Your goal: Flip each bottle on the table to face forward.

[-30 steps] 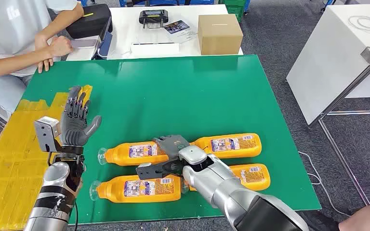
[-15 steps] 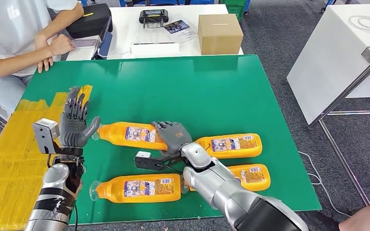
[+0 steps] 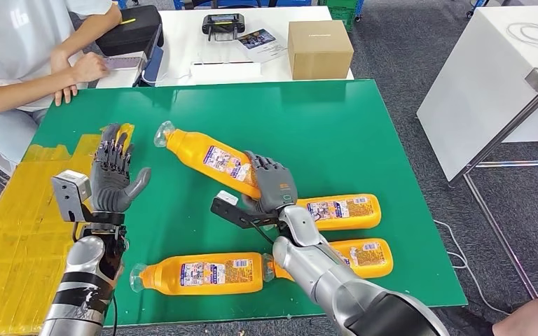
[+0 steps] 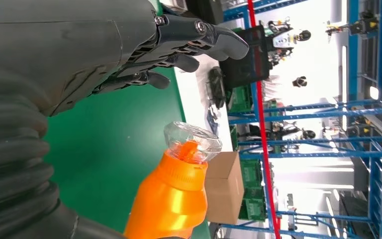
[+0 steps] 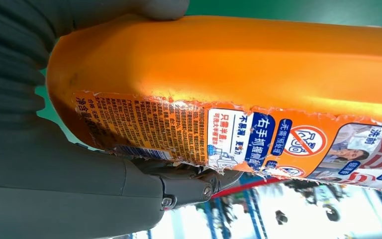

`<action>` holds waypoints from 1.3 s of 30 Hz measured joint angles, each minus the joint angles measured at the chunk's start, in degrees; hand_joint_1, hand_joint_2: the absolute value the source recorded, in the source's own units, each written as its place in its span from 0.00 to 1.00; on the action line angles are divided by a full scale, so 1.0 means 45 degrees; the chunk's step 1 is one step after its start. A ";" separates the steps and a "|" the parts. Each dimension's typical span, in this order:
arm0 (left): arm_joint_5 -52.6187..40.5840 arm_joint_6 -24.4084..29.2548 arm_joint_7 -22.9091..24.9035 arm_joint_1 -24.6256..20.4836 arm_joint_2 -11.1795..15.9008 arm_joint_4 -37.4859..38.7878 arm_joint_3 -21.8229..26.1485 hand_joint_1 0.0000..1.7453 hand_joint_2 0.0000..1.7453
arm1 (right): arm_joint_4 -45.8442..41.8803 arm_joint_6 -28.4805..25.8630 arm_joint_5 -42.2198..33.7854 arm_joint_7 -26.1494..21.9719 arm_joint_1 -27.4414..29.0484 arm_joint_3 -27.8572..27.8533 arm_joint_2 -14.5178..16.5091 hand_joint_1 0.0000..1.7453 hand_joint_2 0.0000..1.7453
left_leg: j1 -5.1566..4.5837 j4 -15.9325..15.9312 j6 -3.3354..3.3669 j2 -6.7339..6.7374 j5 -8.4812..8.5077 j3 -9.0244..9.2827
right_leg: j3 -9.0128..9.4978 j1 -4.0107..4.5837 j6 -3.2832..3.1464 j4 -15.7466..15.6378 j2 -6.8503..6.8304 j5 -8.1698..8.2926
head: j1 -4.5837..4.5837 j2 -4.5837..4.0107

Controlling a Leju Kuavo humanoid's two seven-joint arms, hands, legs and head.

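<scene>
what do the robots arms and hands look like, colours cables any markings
Both arms are silver metal tubes with rounded joints. The left arm has dark tape-like bands and thin black cables at the wrist, plus a small grey camera box. The left hand has a grey palm, thick grey thumb and darker fingers. The right hand is grey too, with a black camera bracket behind it.

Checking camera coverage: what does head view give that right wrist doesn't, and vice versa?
Head view alone: the three orange bottles lying on the green table, the raised open left hand, a cardboard box, and a seated person.

Right wrist alone: the label's fine print and torn edge.

Both: the right hand gripping the lifted orange bottle.
</scene>
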 joint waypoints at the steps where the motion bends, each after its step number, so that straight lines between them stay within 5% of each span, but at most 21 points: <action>1: -0.0004 0.0000 0.0000 0.0001 -0.0011 -0.0041 -0.0033 0.00 1.00 | 0.0000 0.0039 -0.0038 0.0014 0.0005 -0.0104 -0.0004 1.00 1.00 | 0.0000 0.0000 0.0000 0.0000 0.0000 -0.0001 | 0.0000 0.0000 0.0000 0.0000 0.0000 0.0000 | 0.0001 0.0000; 9: -0.0041 -0.0080 0.0165 0.0000 -0.0109 -0.0174 -0.0216 0.00 1.00 | -0.0056 0.0070 -0.0742 -0.0794 0.0139 -0.0946 -0.0004 1.00 1.00 | 0.0000 0.0000 0.0000 0.0001 -0.0001 -0.0001 | -0.0003 0.0001 0.0000 0.0000 0.0000 0.0000 | 0.0002 0.0000; 16: -0.0505 -0.0538 0.0804 -0.0245 -0.0159 -0.0024 -0.1093 0.00 1.00 | -0.1020 0.1210 -0.3124 -0.4471 0.0774 -0.1733 0.0197 1.00 1.00 | 0.0000 0.0001 0.0000 -0.0005 0.0000 -0.0003 | -0.0008 0.0000 0.0000 -0.0002 -0.0002 0.0000 | 0.0001 0.0000; 20: -0.0424 -0.0331 0.1474 -0.0783 -0.0274 0.0576 -0.1857 0.00 1.00 | -0.2289 0.2155 -0.4356 -0.5662 0.1504 -0.1870 0.0312 1.00 1.00 | 0.0000 0.0001 0.0000 -0.0023 0.0000 -0.0014 | -0.0009 0.0000 0.0000 -0.0002 -0.0006 0.0000 | 0.0000 0.0000; 39: 0.0175 -0.0607 0.1523 -0.1244 -0.0396 0.1128 -0.3195 0.00 1.00 | -0.4234 0.2692 -0.4335 -0.5479 0.2426 -0.1237 0.0397 1.00 1.00 | 0.0000 0.0000 0.0000 -0.0022 0.0000 -0.0022 | -0.0012 0.0001 0.0000 -0.0001 -0.0005 0.0000 | 0.0001 0.0000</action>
